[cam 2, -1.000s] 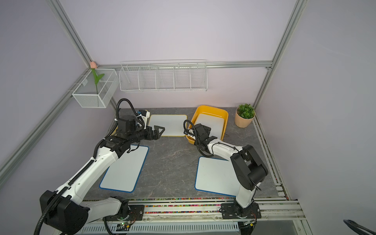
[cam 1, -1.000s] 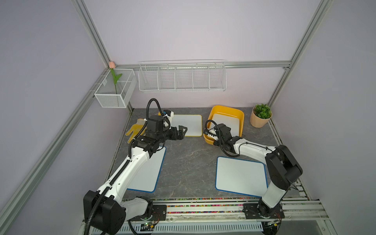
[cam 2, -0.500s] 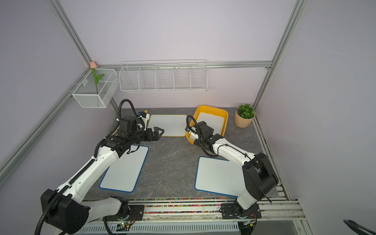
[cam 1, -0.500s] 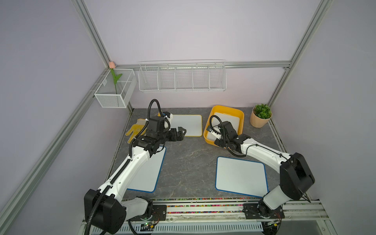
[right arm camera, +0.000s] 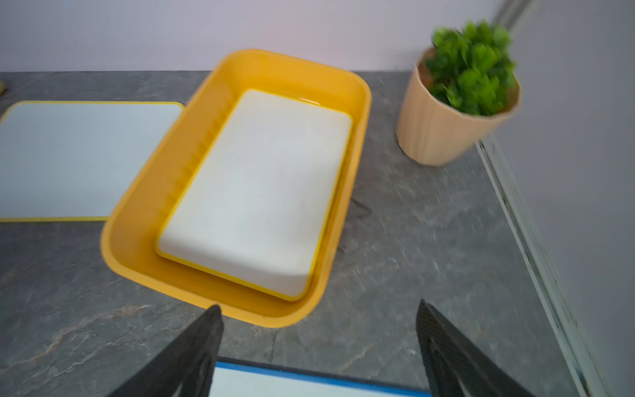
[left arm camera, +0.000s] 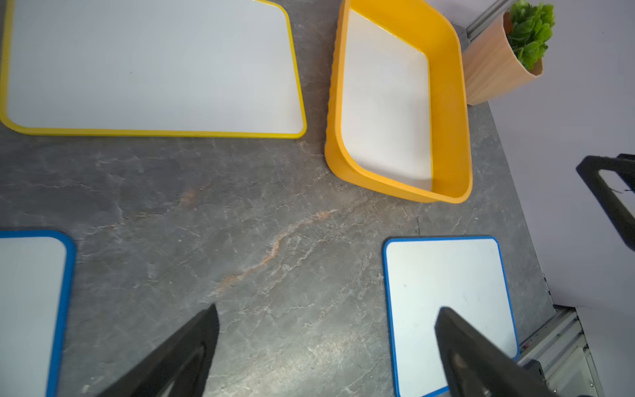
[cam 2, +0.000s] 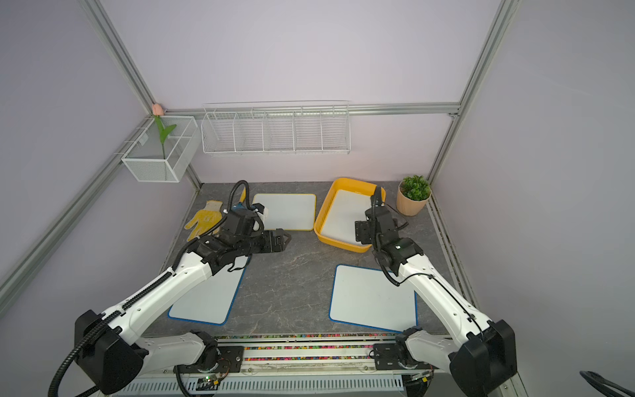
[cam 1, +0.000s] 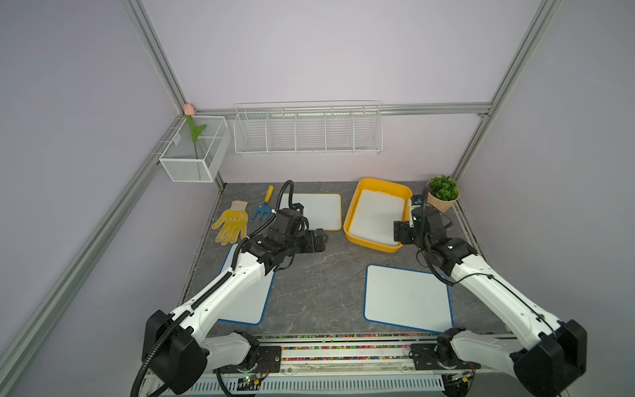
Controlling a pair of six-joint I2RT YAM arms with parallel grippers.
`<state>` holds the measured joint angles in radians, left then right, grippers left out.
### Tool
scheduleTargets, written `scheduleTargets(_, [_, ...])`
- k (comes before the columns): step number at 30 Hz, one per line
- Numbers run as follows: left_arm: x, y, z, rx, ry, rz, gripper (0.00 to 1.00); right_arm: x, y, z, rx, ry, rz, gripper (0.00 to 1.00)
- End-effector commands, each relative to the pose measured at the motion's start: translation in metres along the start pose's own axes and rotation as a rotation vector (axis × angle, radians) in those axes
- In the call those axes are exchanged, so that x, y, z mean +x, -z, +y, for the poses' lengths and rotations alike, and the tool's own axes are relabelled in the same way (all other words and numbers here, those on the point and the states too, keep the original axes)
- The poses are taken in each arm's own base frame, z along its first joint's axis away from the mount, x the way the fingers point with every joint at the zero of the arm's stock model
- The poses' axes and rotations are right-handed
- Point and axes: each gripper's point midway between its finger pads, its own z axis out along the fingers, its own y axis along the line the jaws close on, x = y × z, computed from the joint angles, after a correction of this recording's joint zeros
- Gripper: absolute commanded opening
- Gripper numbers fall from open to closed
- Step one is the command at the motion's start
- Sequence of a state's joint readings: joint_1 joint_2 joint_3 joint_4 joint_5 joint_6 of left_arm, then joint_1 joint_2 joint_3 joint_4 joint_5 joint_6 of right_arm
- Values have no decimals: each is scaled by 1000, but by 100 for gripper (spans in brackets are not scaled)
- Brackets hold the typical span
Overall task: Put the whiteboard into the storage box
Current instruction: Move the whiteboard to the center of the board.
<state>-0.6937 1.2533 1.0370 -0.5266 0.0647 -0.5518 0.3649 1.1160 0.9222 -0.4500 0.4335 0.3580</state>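
Observation:
The yellow-orange storage box (cam 1: 350, 220) (cam 2: 321, 223) stands at the back right of the table. A yellow-edged whiteboard (cam 1: 378, 214) (right arm camera: 257, 192) lies flat inside it. A second yellow-edged whiteboard (cam 1: 323, 209) (left arm camera: 151, 68) lies just left of the box. Two blue-edged whiteboards lie nearer the front, one at the right (cam 1: 407, 299) and one at the left (cam 1: 247, 302) under my left arm. My left gripper (cam 1: 321, 240) (left arm camera: 328, 311) hangs open over bare table, holding nothing. My right gripper (cam 1: 402, 232) (right arm camera: 318, 309) is open and empty above the box's near right corner.
A potted plant (cam 1: 443, 197) stands right of the box by the wall. A yellow glove (cam 1: 232, 223) and a small hand rake (cam 1: 264, 208) lie at the back left. A mesh basket (cam 1: 194, 154) and a wire rack (cam 1: 307, 132) hang on the walls.
My right gripper has swung from the box's left side to its near right corner. My left gripper has drawn back a little towards the front. Both stayed open.

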Motion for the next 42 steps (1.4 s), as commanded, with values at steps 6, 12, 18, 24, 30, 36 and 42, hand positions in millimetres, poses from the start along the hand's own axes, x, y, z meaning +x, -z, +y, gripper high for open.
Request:
scheduleTargets(6, [45, -26, -38, -44, 60, 39, 99, 103, 7, -80, 225, -461, 269, 90])
scheduleTargets(12, [68, -54, -64, -63, 75, 148, 99, 141, 4, -106, 281, -682, 313, 89])
scheduleTargets(18, [78, -70, -92, -70, 63, 162, 99, 166, 0, -122, 361, -791, 388, 90])
scheduleTargets(24, [97, -97, -107, -52, 99, 218, 99, 185, -5, -135, 392, -844, 418, 89])
scheduleTargets(30, [103, -110, -116, -54, 70, 256, 99, 203, -12, -142, 415, -884, 478, 90])
scheduleTargets(36, [106, -118, -115, -66, 68, 268, 99, 213, -17, -139, 378, -924, 502, 89])
scheduleTargets(42, [116, -123, -105, -101, 101, 283, 99, 226, -18, -128, 333, -968, 524, 90])
